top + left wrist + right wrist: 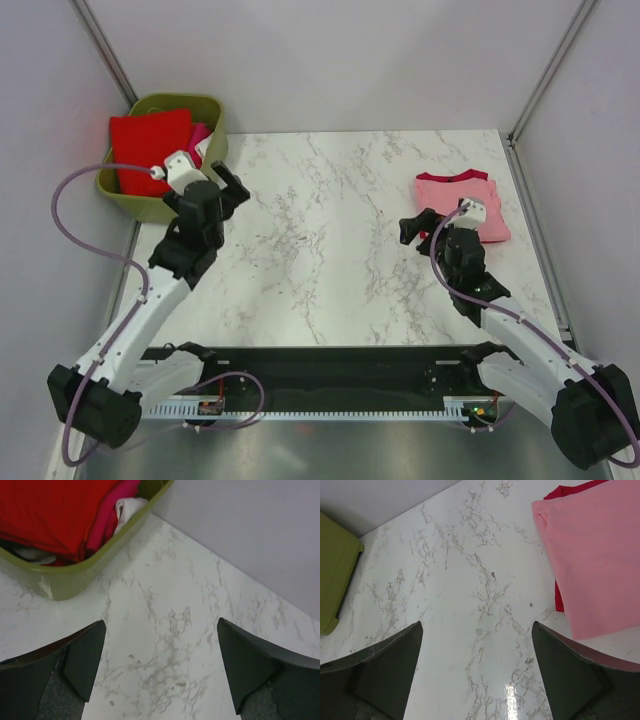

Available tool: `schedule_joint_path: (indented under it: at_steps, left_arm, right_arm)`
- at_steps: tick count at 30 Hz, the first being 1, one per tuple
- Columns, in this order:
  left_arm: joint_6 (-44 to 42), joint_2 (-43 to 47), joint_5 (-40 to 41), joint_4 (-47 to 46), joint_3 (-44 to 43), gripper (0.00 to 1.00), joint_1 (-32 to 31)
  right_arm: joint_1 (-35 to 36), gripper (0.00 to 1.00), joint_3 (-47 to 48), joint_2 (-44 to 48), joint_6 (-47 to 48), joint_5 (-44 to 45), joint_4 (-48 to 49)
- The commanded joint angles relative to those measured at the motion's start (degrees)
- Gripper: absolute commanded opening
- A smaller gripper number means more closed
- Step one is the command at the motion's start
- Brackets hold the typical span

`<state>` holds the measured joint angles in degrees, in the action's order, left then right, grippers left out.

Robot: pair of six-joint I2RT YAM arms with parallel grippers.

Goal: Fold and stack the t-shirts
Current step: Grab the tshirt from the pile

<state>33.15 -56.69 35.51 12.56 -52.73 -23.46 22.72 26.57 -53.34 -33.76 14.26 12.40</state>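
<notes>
T-shirts look soft and floppy: red shirt (148, 148) in the tub (214, 112) at ten o'clock, pink shirt (465, 200) folded at two. Left gripper (160, 626) and right gripper (477, 626): fingers apart, empty. I'd pinch hems.

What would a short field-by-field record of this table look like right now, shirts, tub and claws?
red shirt: in the olive tub, back left corner
pink shirt: folded flat on the table, right side
also in tub: magenta cloth beside the red shirt
left claw: open, empty, near the tub
right claw: open, empty, beside the pink shirt
</notes>
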Motion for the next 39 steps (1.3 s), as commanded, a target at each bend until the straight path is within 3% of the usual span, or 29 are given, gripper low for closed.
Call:
schedule_joint_path:
  at_steps: [1,7,10,16,22,27,28,29,30,34,35,36,39]
  left_arm:
    - [6.22,-9.27,-7.07,7.47,-11.38,1.0,8.15]
    - [8.15,-23.54,-9.83,9.41,-27.04,0.94,17.04]
    - [8.51,-31.27,-11.16,10.9,-34.51,0.86,20.29]
    - [9.56,-43.15,-8.26,16.0,-45.16,0.77,25.55]
    - [11.59,-47.89,-13.17,16.53,-46.85,0.74,29.96]
    - [12.12,-51.33,-14.23,16.62,-47.47,0.65,30.76]
    - [12.29,-51.85,-14.5,16.54,-47.55,0.61,30.85]
    - [12.38,-52.9,-14.85,16.53,-47.64,0.44,31.02]
    - [12.56,-53.26,-15.37,16.62,-47.38,0.38,31.2]
    - [15.54,-55.28,-18.71,16.62,-47.11,0.33,32.43]
    - [15.46,-55.55,-19.68,16.62,-47.46,0.1,33.04]
    - [15.11,-55.12,-20.56,16.62,-47.81,0.02,33.22]
    - [14.67,-50.83,-17.76,16.45,-47.21,0.02,33.22]
  right_arm:
    - [0.13,0.98,-1.69,2.89,-1.31,2.26,1.31]
    - [0.22,0.98,-2.13,3.6,-1.4,2.35,1.75]
    - [0.22,0.98,-1.78,2.89,-1.4,2.35,1.66]
    - [0.13,0.98,-1.69,2.54,-1.49,2.09,1.66]
    - [0.13,0.97,-1.87,2.28,-1.66,1.56,2.27]
    - [0.22,0.97,-1.87,2.01,-1.66,1.47,2.27]
    - [0.22,0.97,-1.78,2.1,-1.66,1.38,2.27]
    - [0.22,0.97,-1.96,2.1,-1.66,1.47,2.36]
    - [0.13,0.98,-1.96,2.19,-1.66,1.47,2.36]
    - [0.22,0.97,-2.05,2.45,-1.84,1.47,2.45]
    - [0.13,0.98,-2.13,2.37,-1.66,1.38,2.45]
    - [0.13,0.97,-2.22,2.45,-1.75,1.56,2.54]
    - [0.22,0.97,-2.22,2.63,-1.75,1.47,2.54]
